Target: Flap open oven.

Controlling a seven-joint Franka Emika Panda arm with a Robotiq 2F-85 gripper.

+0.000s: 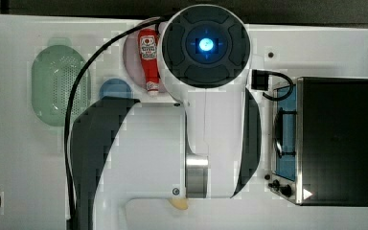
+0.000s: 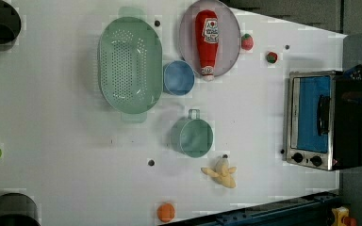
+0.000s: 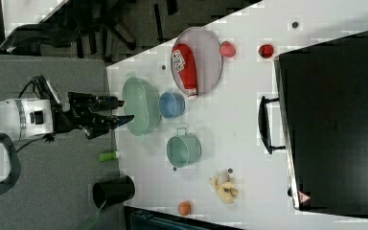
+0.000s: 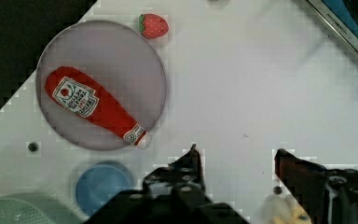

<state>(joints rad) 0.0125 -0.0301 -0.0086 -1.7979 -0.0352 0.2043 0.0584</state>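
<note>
We see the oven (image 2: 323, 121) at the left view's right table edge, its door closed. Well apart from it, our gripper (image 4: 235, 156) hangs above bare tabletop, jaws apart, near the ketchup bottle (image 4: 93, 106).

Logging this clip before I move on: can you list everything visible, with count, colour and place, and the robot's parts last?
oven: 1, black with silver front and blue glass door, shut, at the left view's right edge of the table
colander: 1, pale green, left view's upper middle
plate: 1, grey, beside the colander
ketchup bottle: 1, red, lying on the plate
bowl: 1, blue, between colander and plate
pot: 1, green with a handle, table centre
banana: 1, yellow, below the pot in the left view
strawberry: 1, red, beside the plate
small red fruit: 1, near the oven
orange ball: 1, left view's bottom edge
gripper: 1, black, open, above the table, away from the oven
</note>
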